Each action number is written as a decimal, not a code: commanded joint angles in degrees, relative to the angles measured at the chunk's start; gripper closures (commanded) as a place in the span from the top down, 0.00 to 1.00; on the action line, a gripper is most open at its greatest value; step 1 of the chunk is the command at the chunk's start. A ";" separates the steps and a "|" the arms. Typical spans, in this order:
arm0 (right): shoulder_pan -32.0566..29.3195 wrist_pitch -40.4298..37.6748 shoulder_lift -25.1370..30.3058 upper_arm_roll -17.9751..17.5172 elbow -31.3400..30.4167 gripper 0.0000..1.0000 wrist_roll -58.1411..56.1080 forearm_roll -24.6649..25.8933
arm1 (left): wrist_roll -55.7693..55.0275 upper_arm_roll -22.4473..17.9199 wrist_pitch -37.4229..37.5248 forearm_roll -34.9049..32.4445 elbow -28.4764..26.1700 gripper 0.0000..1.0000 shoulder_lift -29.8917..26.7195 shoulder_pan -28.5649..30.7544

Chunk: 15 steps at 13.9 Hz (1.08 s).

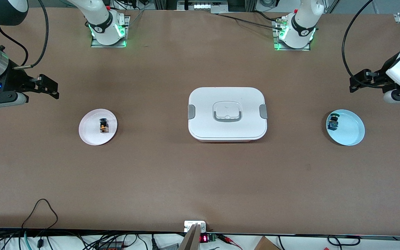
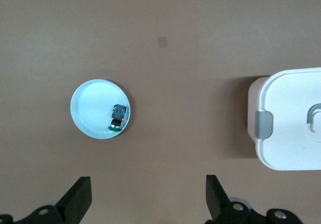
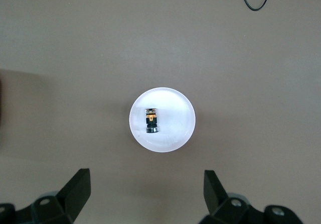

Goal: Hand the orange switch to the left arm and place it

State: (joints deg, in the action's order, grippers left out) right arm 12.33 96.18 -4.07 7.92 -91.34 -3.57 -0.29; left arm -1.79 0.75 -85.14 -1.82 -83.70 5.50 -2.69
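From the front, the orange switch (image 1: 103, 125) lies on a pink plate (image 1: 90, 133) toward the right arm's end of the bench (image 1: 151, 173). The white box (image 1: 227, 114) sits mid-bench, well apart from it, and a blue plate (image 1: 351, 130) with a blue-and-green switch (image 1: 333, 122) lies toward the left arm's end. The right claw (image 1: 49, 88) hangs high, near the pink plate but not over it; the left claw (image 1: 359, 81) hangs likewise near the blue plate. Neither holds anything.

In the left wrist view, the left claw (image 2: 148, 201) has its fingers spread wide, with the blue plate and an end of the box below it.

In the right wrist view, the right claw (image 3: 145, 199) is also wide and empty. The switch lies on its side near the plate's middle. It looks light, rigid and small, likely to skid on the smooth plate, so pinching across the squarer orange body seems safer than the round black cap.
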 commanded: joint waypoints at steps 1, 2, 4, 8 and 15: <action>0.06 -0.47 0.38 -0.01 -0.06 1.00 -0.38 -0.15 | 0.65 0.92 -3.52 1.46 -5.48 1.00 -4.08 1.19; -0.02 -0.04 0.29 -0.01 0.20 1.00 -0.56 0.02 | 0.65 1.01 -3.71 1.72 -5.68 1.00 -4.09 1.28; 0.06 0.06 0.12 -0.01 0.55 1.00 -0.47 0.37 | 0.56 1.01 -3.45 1.73 -5.16 1.00 -3.74 1.28; -0.37 0.06 -0.24 0.16 0.99 1.00 -0.65 0.38 | 0.56 1.01 -3.02 1.64 -4.89 1.00 -3.57 1.19; -0.29 -0.56 -0.68 -0.01 1.17 1.00 -1.00 0.37 | 0.65 0.75 -2.92 1.55 -4.81 1.00 -3.48 1.28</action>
State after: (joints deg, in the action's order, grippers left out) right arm 11.83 96.50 -4.14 8.46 -91.28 -3.72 -0.28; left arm -1.79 1.10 -87.58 -1.20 -87.15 3.42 -2.18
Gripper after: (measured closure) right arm 0.000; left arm 0.000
